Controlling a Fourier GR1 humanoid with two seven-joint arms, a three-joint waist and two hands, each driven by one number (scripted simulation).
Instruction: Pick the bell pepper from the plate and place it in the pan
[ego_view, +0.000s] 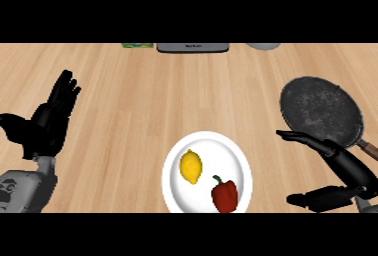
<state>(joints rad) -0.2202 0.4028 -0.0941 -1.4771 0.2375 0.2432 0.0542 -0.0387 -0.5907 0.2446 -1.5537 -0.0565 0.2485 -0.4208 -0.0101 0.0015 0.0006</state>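
The right hand (341, 165) has its fingers (299, 138) straight and spread, holding nothing, hovering between the white plate (236, 150) and the dark pan (321, 107). The red bell pepper (224, 195) lies on the plate beside a lemon (191, 166). At the bench's (148, 85) left, the left hand (48, 122) rests open, fingers up.

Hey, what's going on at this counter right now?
Nothing is being held. A red bell pepper lies beside a lemon on the white plate. The dark pan sits on the wooden counter to the plate's right. The right hand is open between plate and pan. The left hand rests open at the left edge.
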